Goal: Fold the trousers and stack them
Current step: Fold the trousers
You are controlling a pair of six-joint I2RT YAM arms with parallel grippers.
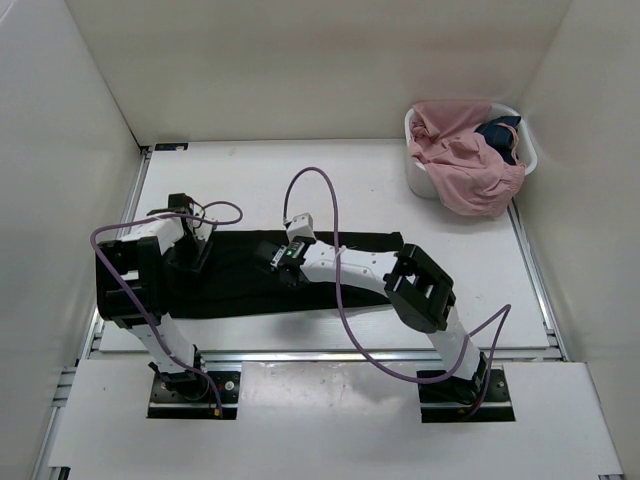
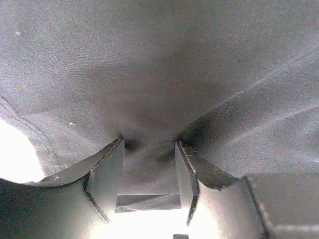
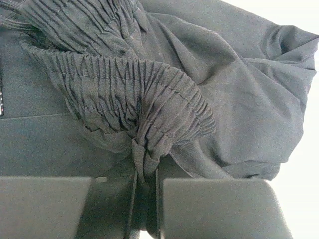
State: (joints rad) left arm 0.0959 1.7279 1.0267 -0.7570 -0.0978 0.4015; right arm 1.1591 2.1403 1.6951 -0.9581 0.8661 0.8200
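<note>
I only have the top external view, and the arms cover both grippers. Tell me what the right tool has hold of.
Observer: The right tool is shut on the gathered elastic waistband of the trousers. Ruched cloth bunches up just beyond its fingers.
Operator: Now report the left tool.
Observer: The left tool has plain black cloth filling the gap between its fingers, which stand part open over it.
Operator: Give me a landmark near it.
Observer: A stitched seam runs close to the fingers, near the edge of the cloth.
</note>
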